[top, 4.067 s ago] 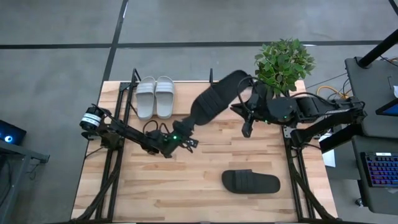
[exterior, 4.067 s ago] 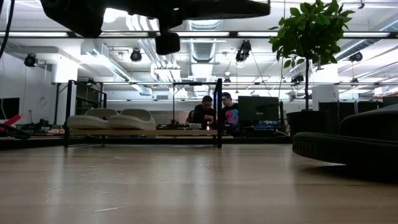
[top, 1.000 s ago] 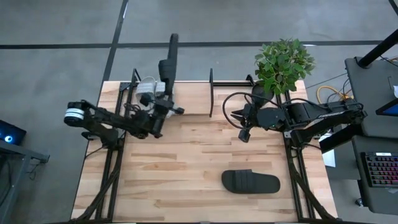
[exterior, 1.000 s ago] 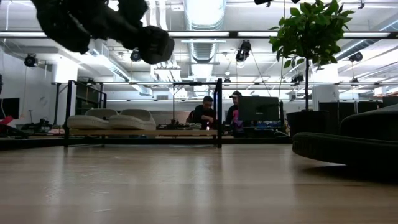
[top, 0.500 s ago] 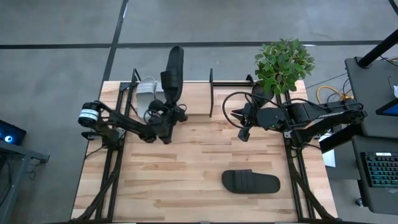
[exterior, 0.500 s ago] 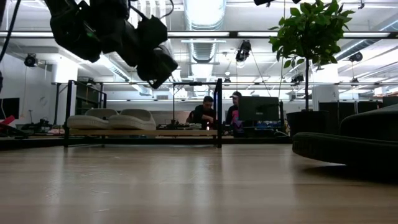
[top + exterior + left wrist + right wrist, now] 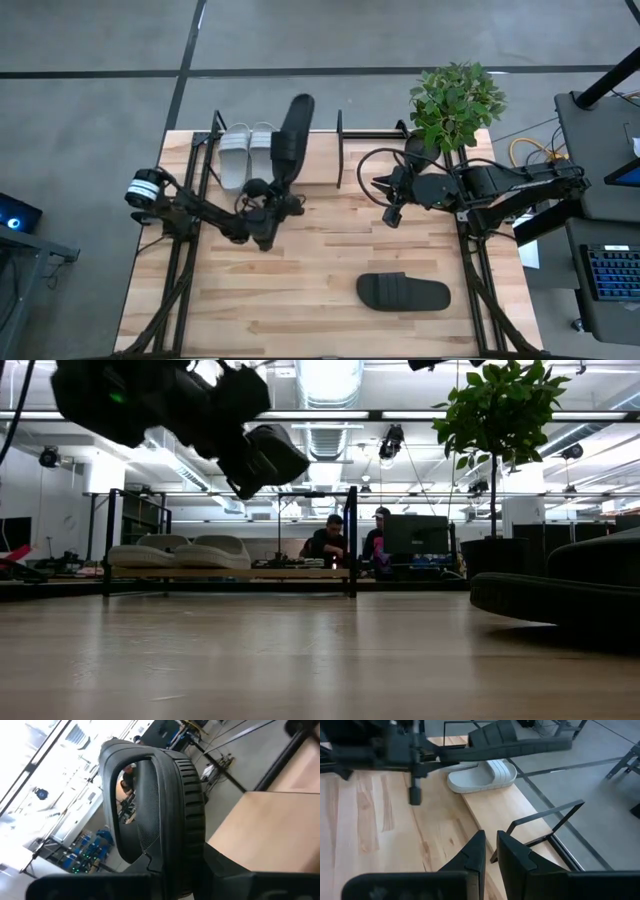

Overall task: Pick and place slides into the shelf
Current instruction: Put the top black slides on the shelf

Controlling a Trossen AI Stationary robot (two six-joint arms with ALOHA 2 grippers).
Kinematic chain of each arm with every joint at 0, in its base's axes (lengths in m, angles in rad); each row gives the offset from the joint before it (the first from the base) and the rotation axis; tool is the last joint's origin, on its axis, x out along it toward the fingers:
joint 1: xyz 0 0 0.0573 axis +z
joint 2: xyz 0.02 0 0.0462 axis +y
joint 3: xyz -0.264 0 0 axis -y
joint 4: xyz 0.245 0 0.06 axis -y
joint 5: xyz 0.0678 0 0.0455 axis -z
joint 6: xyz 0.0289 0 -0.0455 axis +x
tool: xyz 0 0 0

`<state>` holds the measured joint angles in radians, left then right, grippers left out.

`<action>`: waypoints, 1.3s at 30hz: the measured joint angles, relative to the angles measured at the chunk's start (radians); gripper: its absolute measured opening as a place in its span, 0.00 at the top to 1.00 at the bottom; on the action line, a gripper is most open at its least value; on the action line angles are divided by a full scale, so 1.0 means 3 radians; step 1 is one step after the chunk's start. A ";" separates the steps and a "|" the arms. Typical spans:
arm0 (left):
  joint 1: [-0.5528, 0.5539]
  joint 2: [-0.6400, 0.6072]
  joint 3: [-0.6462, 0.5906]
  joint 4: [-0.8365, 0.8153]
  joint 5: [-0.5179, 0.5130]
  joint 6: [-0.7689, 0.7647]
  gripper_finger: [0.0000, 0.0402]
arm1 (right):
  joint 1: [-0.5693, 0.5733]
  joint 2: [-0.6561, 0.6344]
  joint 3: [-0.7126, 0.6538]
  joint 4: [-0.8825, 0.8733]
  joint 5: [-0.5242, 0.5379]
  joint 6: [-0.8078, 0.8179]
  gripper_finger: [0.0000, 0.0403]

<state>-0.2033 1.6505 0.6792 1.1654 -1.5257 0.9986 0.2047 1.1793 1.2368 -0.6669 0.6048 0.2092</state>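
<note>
My left gripper (image 7: 274, 203) reaches in from the table's left and is shut on a black slide (image 7: 291, 137). That slide hangs in the air above the shelf (image 7: 339, 150), just right of the two grey-white slides (image 7: 244, 152) that rest sole-down on the shelf's wood board. The left wrist view looks along the held slide (image 7: 160, 805) through its strap. A second black slide (image 7: 403, 292) lies sole-down on the table near the front right. My right gripper (image 7: 388, 212) waits shut over the table, right of the shelf. My left gripper holds the black slide by its near end (image 7: 282, 186), coming level from the table's near-left side, with the fingers along its length. The slide is lifted clear and points away toward the far edge. The gripper body hides the exact contact in the left wrist view.
A potted plant (image 7: 456, 100) stands at the far right corner, behind my right arm. The shelf's upright end frames (image 7: 214, 142) bound the board, with free board (image 7: 505, 815) right of the grey-white slides. Bare wood lies across the table's middle and near left. People sit in the room beyond.
My left gripper has moved toward the table's left and slightly toward its far edge, and has come down a little. The black slide has gone with it, from farther right of the grey-white slides to just right of them. It stays lifted and pointing at the far edge.
</note>
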 joint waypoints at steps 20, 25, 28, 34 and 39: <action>-0.0102 0.0688 0.0380 -0.0376 -0.0139 -0.0194 0.94 | 0.0000 -0.0001 -0.0049 0.0042 0.0003 -0.0001 0.90; -0.0069 0.0871 0.0436 -0.0468 -0.0150 -0.0198 0.94 | 0.0000 -0.0001 -0.0050 0.0042 0.0001 -0.0001 0.90; -0.0066 0.0886 0.0390 -0.0620 -0.0136 -0.0245 0.94 | 0.0000 -0.0001 -0.0055 0.0040 0.0001 -0.0001 0.90; -0.0034 0.0886 0.0325 -0.0633 -0.0153 -0.0254 0.94 | 0.0000 -0.0001 -0.0075 0.0041 0.0001 -0.0001 0.90; 0.0001 0.0892 0.0264 -0.0722 -0.0141 -0.0256 0.94 | 0.0000 -0.0001 -0.0106 0.0043 0.0001 0.0000 0.90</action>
<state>-0.2030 1.9180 0.7583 0.9487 -1.5682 0.9218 0.2046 1.1790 1.2051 -0.6540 0.6052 0.2092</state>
